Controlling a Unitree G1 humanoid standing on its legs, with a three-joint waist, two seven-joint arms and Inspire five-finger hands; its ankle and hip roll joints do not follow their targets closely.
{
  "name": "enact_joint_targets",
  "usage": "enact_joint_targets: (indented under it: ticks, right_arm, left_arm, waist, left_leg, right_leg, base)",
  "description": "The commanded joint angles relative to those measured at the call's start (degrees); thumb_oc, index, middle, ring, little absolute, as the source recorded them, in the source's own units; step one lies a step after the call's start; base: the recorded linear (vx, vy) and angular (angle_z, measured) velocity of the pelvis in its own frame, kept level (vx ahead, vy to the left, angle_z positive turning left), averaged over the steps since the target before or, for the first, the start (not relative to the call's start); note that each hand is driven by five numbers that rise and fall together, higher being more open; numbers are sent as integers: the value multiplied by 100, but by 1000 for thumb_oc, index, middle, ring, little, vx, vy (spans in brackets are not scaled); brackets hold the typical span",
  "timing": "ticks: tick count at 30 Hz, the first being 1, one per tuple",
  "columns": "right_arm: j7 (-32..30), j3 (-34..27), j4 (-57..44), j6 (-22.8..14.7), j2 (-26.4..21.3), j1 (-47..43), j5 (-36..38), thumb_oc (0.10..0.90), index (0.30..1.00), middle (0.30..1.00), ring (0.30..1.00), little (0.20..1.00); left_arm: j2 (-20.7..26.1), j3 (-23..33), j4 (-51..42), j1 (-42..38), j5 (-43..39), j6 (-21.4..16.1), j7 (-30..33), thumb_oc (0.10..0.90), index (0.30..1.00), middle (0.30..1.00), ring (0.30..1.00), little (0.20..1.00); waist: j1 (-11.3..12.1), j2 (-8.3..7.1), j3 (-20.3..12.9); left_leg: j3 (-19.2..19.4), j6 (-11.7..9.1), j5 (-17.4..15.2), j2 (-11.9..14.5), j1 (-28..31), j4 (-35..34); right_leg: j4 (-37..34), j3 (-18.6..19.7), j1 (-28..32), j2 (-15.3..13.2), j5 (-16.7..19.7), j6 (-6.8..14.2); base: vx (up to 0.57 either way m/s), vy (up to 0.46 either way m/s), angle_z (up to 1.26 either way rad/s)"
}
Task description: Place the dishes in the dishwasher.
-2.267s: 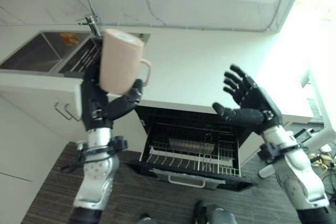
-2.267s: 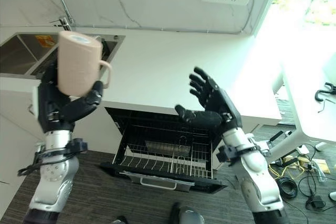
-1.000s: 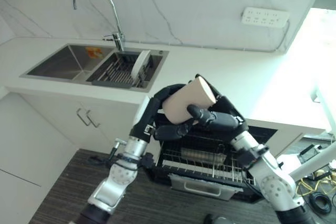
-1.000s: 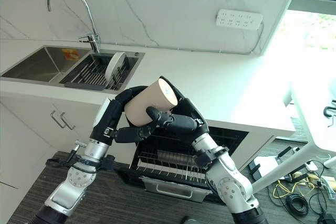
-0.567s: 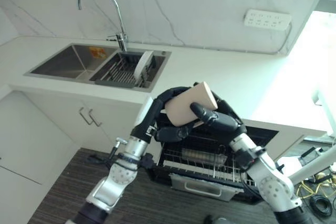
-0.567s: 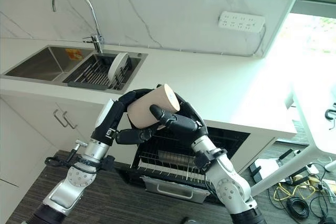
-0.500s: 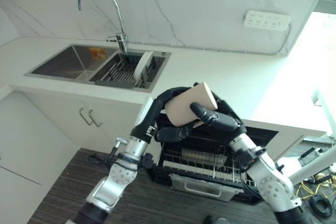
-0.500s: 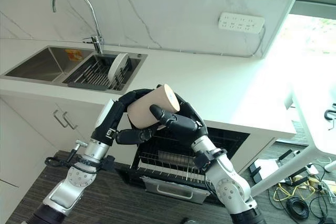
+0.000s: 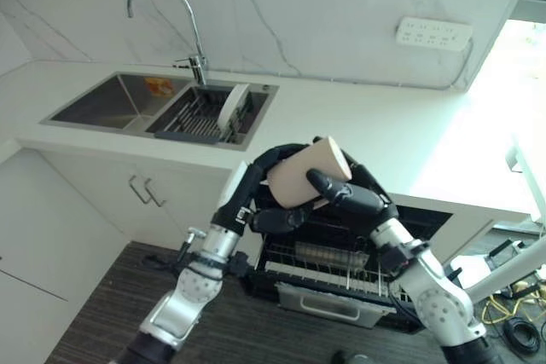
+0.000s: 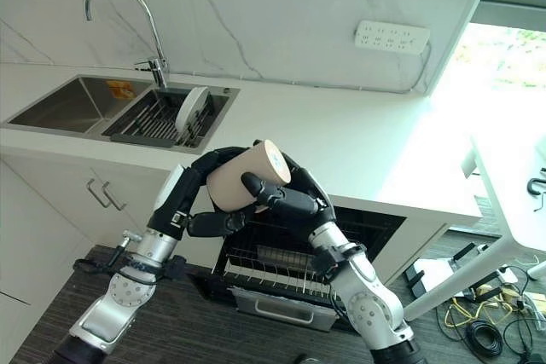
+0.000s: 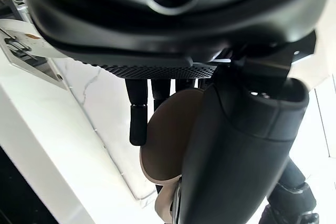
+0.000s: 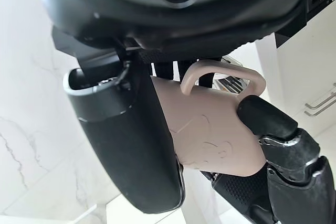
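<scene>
Above dishwasher [image 9: 341, 253], both hands [image 9: 264, 178] [image 9: 358, 198] around mug [image 9: 303, 172]

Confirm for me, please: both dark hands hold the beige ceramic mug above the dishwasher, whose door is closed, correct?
Not quite: the dishwasher is open, its wire rack pulled out below the counter, as the left eye view shows. The rest holds: the left hand and the right hand are both curled round the beige ceramic mug above it.
</scene>
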Motion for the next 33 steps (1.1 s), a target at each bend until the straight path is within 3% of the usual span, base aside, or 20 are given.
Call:
enact_joint_targets:
  ticks: [1,9,15,19,21,23,28,31,33]
  right_arm:
    - [86,-770,-412,-839,202,-308,45,400,300,300,300,300]
    - [71,-1161,-385,-823,192,-242,-81,400,300,300,300,300]
    - [-100,-1358,-431,-835,208,-198,-191,400,300,300,300,300]
    - [-108,-1451,-413,-904,317,-118,-76,400,300,300,300,300]
    - [53,-1475,-362,-1011,402,24,-40,400,300,300,300,300]
    - [292,-1528,-255,-1132,403,66,46,400,300,300,300,300]
    - [235,-1398,-207,-1259,288,-179,48,400,300,300,300,300]
    - [87,-1456,-210,-1178,208,-284,50,400,300,300,300,300]
    - [21,-1605,-295,-1067,161,-256,111,400,300,300,300,300]
  left_arm:
    - [21,953,-215,-277,-290,-371,899,800,900,900,900,900]
    - [-4,1572,52,108,-291,-486,1277,800,900,900,900,900]
    - [-37,1773,146,170,-355,-475,1164,800,900,900,900,900]
    - [0,1811,217,220,-197,-428,1090,800,900,900,900,900]
    - [105,1922,221,228,-166,-465,1096,800,900,900,900,900]
    - [223,2137,228,266,-182,-550,1177,800,900,900,900,900]
    - [257,2100,454,96,-108,-583,1571,800,900,900,900,900]
    - [184,2155,336,155,-409,-518,1322,800,900,900,900,900]
    - [94,2186,120,264,-660,-463,780,800,900,900,900,900]
  waist:
    - [93,-46,-159]
    - [164,-68,-165]
    - [164,-82,-129]
    - [51,-171,-69]
    - [-67,-284,-11]
    - [22,-256,58]
    - [135,-165,67]
    - [184,-119,0]
    - [173,-98,-46]
  left_leg:
    - [-294,-260,-264,132,55,33]
    - [-303,-256,-269,76,64,33]
    - [-412,-123,-398,-210,76,33]
    - [-494,-53,-422,-367,22,33]
    - [-551,35,-459,-509,-43,33]
    - [-273,53,-445,-352,-6,33]
    - [-157,-64,-266,-57,-24,33]
    - [-195,-203,-150,118,-30,33]
    - [-168,-311,-64,273,-42,33]
  right_leg:
    - [-420,-48,746,-319,-158,782]
    - [-420,-103,773,-373,-145,797]
    - [-420,72,680,-448,-31,910]
    - [-420,303,328,-555,292,1027]
    - [-420,652,169,-633,726,1073]
    - [-420,278,479,-743,693,1087]
    - [-420,-15,512,-633,254,986]
    - [-420,-83,601,-490,86,929]
    - [-420,-168,688,-412,-24,839]
  base:
    - [-13,40,1]
    - [-9,105,1]
    - [42,177,-3]
    - [-8,65,-27]
    - [-51,-81,-27]
    - [-123,-98,-12]
    - [-66,-155,-21]
    - [30,-181,-14]
    - [26,-152,-11]
